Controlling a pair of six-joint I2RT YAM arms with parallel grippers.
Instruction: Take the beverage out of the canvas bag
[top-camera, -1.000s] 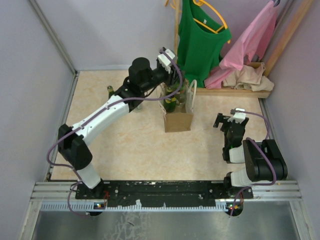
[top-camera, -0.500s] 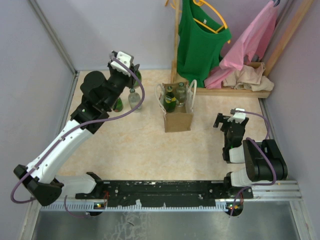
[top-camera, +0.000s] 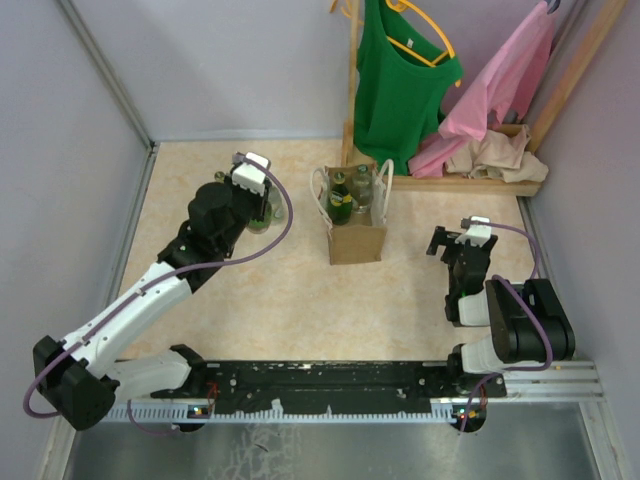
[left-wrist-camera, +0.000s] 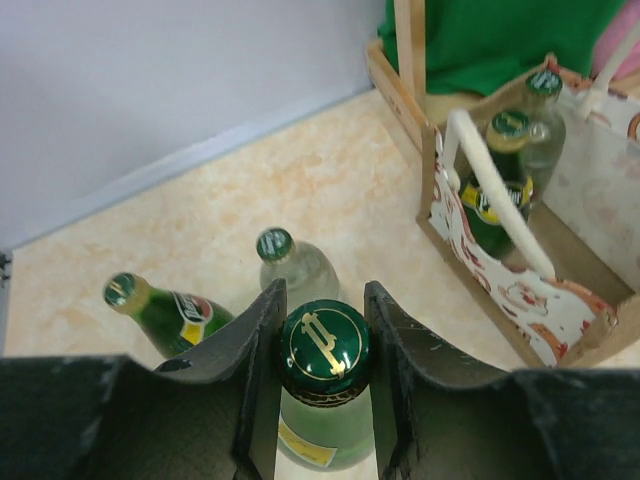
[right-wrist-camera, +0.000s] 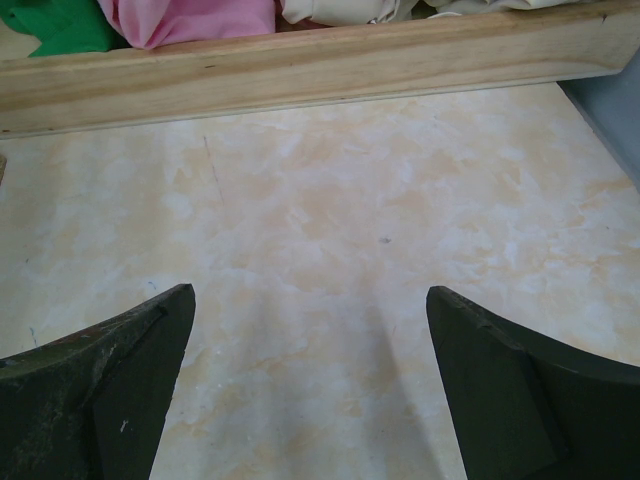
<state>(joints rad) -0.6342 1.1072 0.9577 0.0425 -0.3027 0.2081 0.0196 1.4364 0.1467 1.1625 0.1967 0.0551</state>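
Note:
The canvas bag (top-camera: 356, 240) stands upright mid-table with white handles; two bottles (top-camera: 340, 196) still stand in it. In the left wrist view the bag (left-wrist-camera: 520, 300) is at the right, and a green bottle (left-wrist-camera: 495, 190) and a clear one (left-wrist-camera: 545, 110) show inside. My left gripper (top-camera: 262, 205) is left of the bag, outside it. It is shut (left-wrist-camera: 322, 345) on the green cap of a pale green bottle (left-wrist-camera: 325, 420), held upright. My right gripper (top-camera: 462, 243) is open and empty (right-wrist-camera: 308, 300) over bare table at the right.
Two other bottles stand on the table just beyond the held one: a clear one (left-wrist-camera: 292, 265) and a green one (left-wrist-camera: 168, 312). A wooden clothes rack base (top-camera: 470, 183) with green and pink garments is behind the bag. Walls enclose the table.
My left arm lifted a bottle out of the bag, swung it left, and now holds it lower, beside the two bottles on the table. The right arm has not moved.

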